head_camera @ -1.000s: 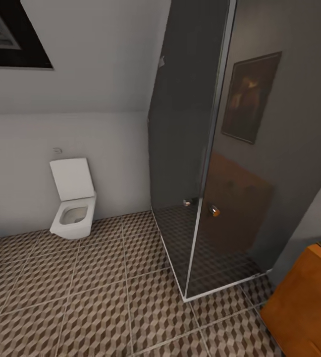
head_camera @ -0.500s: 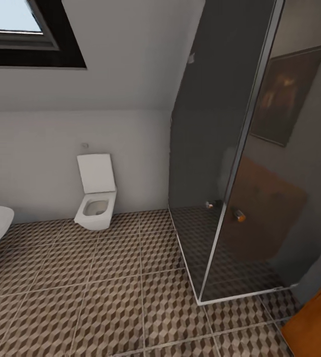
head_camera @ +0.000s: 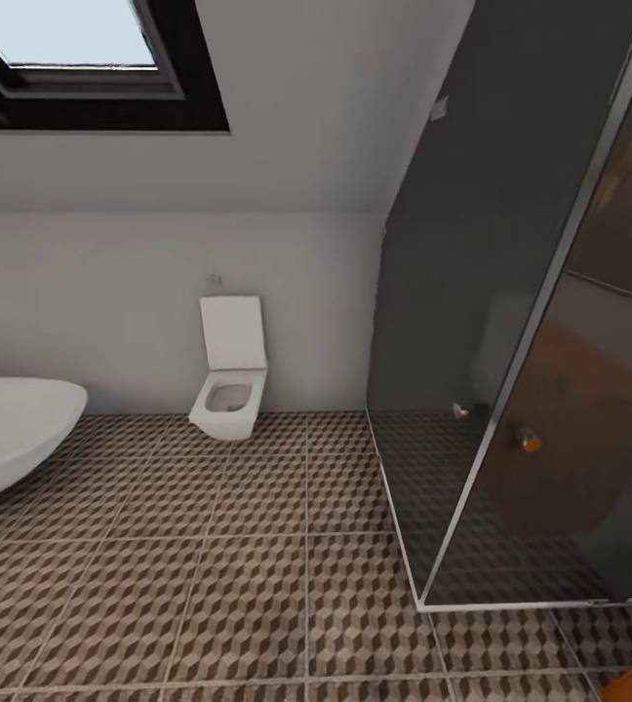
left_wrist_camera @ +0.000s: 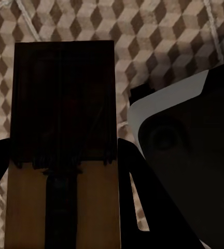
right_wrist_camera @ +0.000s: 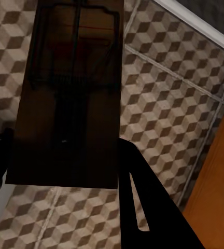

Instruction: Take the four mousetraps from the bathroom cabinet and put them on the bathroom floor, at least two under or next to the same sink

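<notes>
Two mousetraps, flat dark-brown slabs, wire parts | left hand (left_wrist_camera: pixel 65 207) grips one (left_wrist_camera: pixel 63 104) | right hand (right_wrist_camera: pixel 65 207) grips another (right_wrist_camera: pixel 70 93)

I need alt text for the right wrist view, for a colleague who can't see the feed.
A dark-brown mousetrap with wire parts sits between the right gripper's black fingers, held above the cube-patterned bathroom floor. An orange-brown cabinet edge shows at one corner.

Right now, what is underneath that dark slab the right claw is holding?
Below the mousetrap in the right gripper lies the cube-patterned bathroom floor, with a strip of orange-brown cabinet to one side. The tiles directly beneath the trap are covered by it.
</notes>
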Controlling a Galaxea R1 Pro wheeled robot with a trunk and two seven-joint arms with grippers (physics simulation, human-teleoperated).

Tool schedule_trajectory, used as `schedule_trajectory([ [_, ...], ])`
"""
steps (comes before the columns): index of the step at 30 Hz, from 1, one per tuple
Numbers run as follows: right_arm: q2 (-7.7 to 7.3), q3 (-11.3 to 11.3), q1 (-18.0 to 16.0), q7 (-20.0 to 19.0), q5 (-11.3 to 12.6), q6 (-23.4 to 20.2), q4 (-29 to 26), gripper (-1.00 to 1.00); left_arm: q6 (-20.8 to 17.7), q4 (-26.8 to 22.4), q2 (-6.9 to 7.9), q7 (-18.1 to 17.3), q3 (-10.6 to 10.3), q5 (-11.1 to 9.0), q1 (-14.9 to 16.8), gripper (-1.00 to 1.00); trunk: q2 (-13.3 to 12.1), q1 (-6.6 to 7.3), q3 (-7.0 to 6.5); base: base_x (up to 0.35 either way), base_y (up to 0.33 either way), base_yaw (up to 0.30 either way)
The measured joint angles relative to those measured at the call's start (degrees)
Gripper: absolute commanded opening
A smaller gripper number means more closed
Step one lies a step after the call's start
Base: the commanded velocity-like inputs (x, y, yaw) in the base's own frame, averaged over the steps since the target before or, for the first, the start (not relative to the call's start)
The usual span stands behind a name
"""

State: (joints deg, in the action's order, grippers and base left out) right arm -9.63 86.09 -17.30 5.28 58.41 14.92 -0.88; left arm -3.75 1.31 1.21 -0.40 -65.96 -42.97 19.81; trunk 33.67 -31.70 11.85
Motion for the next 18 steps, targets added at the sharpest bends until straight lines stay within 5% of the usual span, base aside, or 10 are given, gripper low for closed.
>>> schedule_trajectory([
  [18, 0.07, 0.0, 0.0, 0.0, 0.0, -0.1, 0.0, -1.00, 0.0, 0.0, 0.01, 0.0, 0.0, 0.0, 0.0, -1.00, 0.0, 0.00, 0.57, 0.000, 0.000, 0.278],
])
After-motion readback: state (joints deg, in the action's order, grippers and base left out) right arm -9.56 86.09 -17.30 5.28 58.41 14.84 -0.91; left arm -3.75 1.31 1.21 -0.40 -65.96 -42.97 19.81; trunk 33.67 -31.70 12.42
